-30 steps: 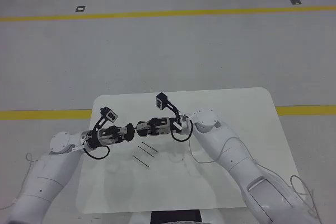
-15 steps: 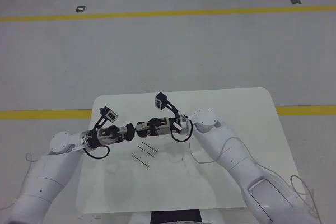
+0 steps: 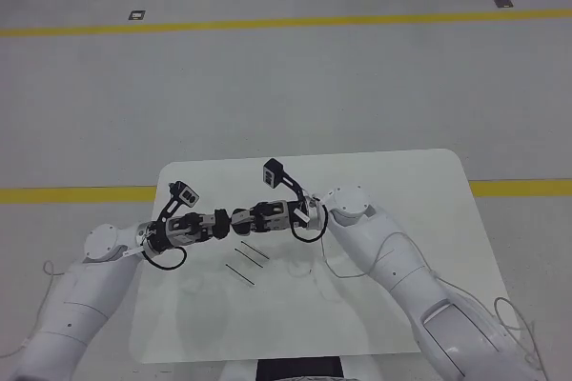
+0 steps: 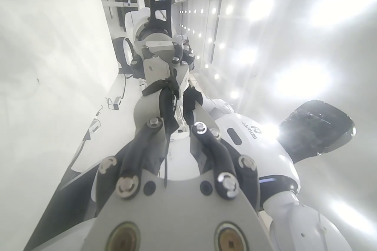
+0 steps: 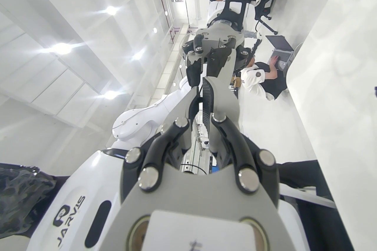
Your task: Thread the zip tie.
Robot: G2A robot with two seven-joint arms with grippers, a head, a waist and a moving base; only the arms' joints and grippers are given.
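Above table point(image 3: 400, 190), zip tie point(image 4: 165, 172) pinched in left pincer point(image 4: 180, 100), right pincer point(image 5: 202, 91) tip-to-tip

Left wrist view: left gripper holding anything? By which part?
The left gripper holds a thin zip tie by its strap, the loose length trailing back toward the wrist. Head or tip end at the grip: cannot tell.

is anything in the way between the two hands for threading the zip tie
Nothing visible. The left hand holds the zip tie, and the right hand meets it tip to tip above the table with no object between them. Three spare ties lie on the table below, clear of both.
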